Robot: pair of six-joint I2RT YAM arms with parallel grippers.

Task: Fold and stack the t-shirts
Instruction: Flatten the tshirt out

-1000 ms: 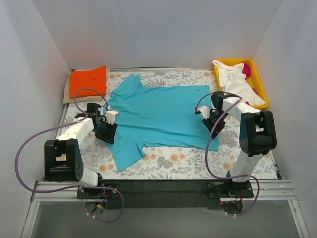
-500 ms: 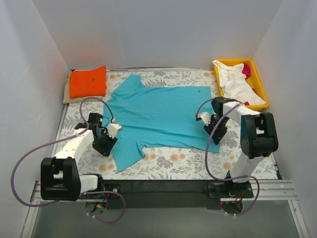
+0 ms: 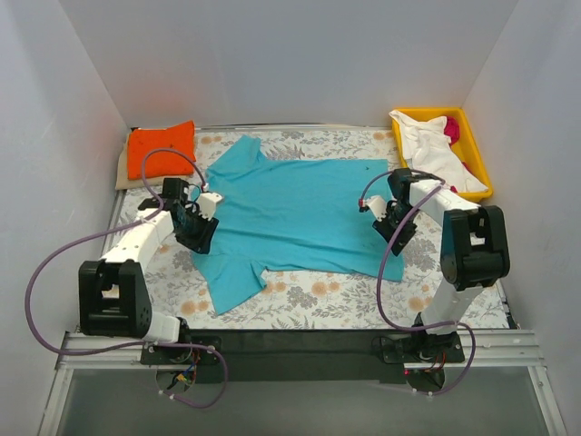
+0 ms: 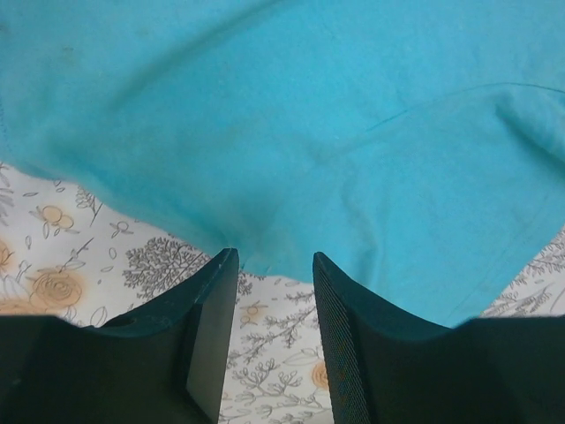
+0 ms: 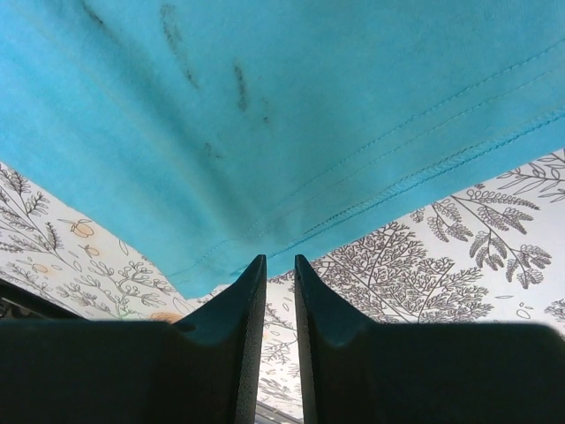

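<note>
Teal t-shirt, edges just beyond both jaws

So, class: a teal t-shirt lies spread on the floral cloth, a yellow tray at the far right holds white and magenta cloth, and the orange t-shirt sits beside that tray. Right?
No. The orange t-shirt sits at the far left corner, well away from the yellow tray; the top external view shows it. The rest stands.
</note>
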